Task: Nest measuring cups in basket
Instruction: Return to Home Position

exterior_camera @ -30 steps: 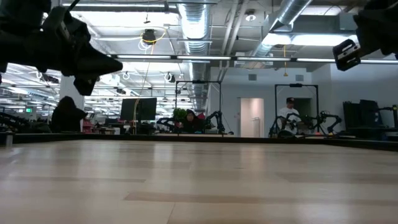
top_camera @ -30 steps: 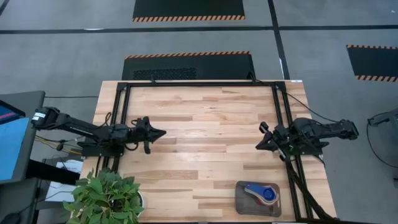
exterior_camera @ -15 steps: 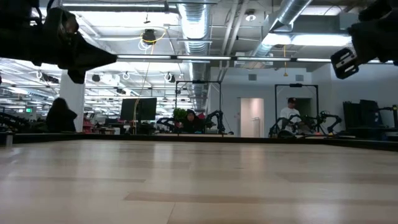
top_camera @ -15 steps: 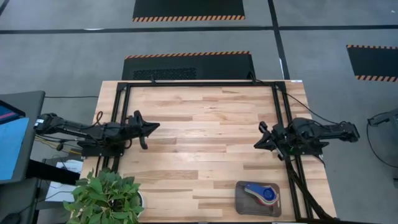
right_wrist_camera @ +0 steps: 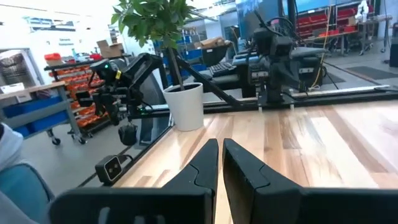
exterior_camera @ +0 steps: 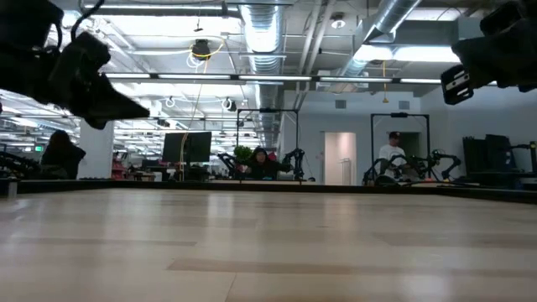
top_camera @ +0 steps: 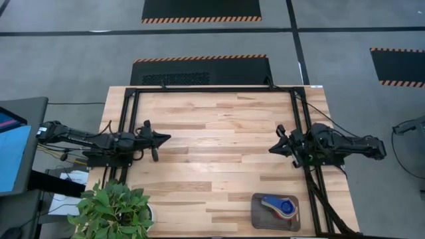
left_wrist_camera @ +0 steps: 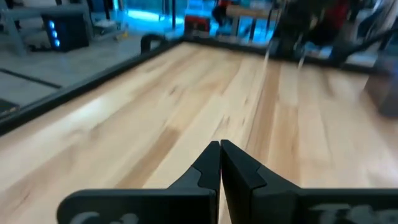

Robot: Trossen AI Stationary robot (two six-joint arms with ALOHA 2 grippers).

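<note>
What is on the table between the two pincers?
Nothing. In the high view, only bare table stretches between the left pincer and the right pincer.

The table (top_camera: 219, 153) fills the middle of the high view. The basket (top_camera: 256, 214) sits on it at the lower right of the frame, close to the table's bottom edge, and the measuring cups (top_camera: 282, 206) lie stacked together inside it. The left gripper (top_camera: 166, 139) hangs over the table's left side at mid-height. The right gripper (top_camera: 272, 149) is opposite it over the right side, higher in the frame than the basket and well apart from it. A potted plant (top_camera: 113, 209) stands at the table's lower left corner.
</note>
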